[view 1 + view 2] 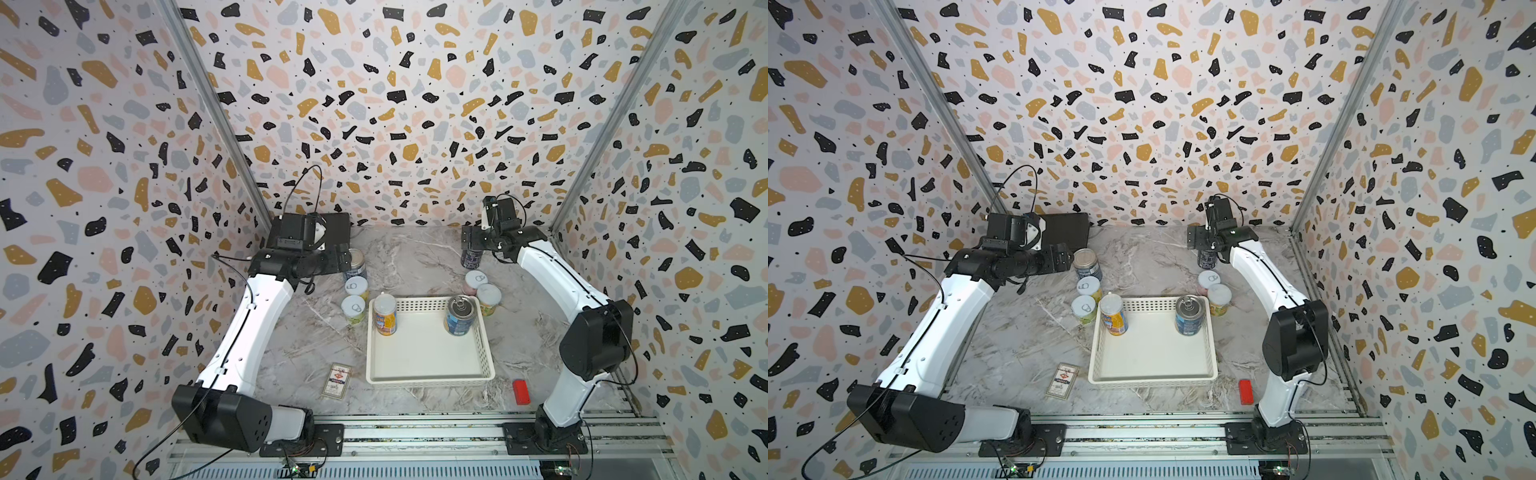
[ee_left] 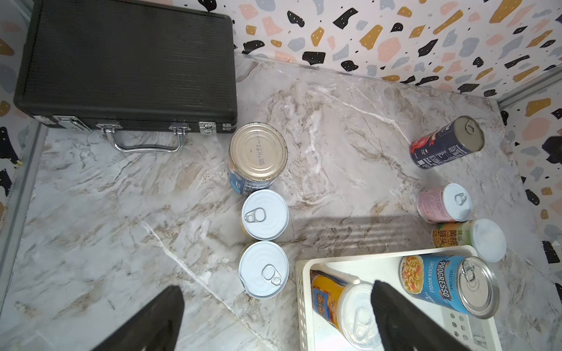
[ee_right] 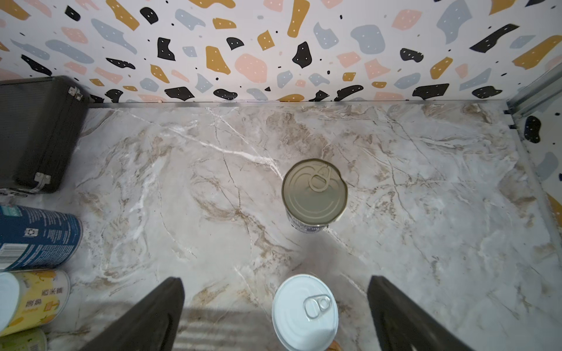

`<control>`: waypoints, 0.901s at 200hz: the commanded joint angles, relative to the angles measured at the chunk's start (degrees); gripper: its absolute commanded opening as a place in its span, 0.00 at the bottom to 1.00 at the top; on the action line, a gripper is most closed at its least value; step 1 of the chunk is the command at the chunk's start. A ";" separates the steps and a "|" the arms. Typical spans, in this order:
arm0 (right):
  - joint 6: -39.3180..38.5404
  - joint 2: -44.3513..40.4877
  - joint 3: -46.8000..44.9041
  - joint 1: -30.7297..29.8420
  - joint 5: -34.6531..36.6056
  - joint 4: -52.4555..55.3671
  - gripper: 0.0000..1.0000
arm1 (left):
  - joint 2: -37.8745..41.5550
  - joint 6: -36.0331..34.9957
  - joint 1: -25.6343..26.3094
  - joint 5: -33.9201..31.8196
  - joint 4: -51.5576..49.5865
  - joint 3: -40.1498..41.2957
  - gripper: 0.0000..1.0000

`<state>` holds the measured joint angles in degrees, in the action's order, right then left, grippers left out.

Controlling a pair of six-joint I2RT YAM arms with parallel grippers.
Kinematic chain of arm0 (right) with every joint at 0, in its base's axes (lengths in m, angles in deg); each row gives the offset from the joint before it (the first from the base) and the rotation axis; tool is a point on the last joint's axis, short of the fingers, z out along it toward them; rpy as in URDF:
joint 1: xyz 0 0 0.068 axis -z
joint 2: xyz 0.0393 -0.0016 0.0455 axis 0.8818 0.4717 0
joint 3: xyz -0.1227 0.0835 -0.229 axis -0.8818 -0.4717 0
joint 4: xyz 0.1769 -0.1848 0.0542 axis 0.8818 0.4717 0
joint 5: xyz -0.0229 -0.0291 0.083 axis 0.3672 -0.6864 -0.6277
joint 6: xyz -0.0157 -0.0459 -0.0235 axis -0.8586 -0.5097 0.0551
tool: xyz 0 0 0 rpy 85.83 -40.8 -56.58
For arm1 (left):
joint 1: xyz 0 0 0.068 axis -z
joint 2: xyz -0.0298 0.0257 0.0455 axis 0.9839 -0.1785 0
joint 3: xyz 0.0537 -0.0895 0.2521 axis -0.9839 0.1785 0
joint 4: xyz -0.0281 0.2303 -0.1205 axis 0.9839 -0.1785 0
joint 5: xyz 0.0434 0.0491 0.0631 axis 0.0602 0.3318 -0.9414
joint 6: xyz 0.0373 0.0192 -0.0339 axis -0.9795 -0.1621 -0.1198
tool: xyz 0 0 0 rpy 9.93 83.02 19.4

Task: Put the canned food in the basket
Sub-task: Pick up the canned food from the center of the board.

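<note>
Two cans stand in the shallow white perforated plastic basket (image 1: 430, 380); six wait on the marble worktop (image 1: 419, 257), three at the basket's eleven o'clock and three at its one o'clock. The right hand (image 3: 275, 282), released and empty, hovers nearest the upright dark-blue metal-topped tin (image 3: 314, 194), its axis vertical, just ahead of the fingertips; the left hand (image 2: 276, 288), likewise released, is farther off. In both top views the wrist hides that tin's top.

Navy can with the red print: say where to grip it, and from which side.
Grip the navy can across its round wall just under the rim, coming straight down. It stands upright, table bare around it, the pink can apart, so the jaws should fit.
</note>
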<state>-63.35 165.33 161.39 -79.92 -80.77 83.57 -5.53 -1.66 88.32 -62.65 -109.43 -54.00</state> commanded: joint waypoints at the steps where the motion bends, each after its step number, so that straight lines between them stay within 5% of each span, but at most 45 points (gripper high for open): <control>1: -1.37 2.91 5.61 0.98 -2.26 6.34 1.00 | 0.39 0.42 -0.51 -0.56 -0.42 -2.17 1.00; 133: -3.60 20.29 23.72 3.39 -2.81 15.22 1.00 | 2.73 0.42 -1.17 -9.22 -4.29 -0.89 1.00; 180: -3.23 22.82 26.88 3.65 -2.43 15.69 1.00 | 3.57 1.06 -2.74 -6.31 -3.27 -0.27 1.00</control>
<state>-66.21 187.73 184.67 -76.51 -83.53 97.42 -2.14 -1.03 86.57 -70.48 -114.24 -54.79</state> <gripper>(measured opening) 0.998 0.996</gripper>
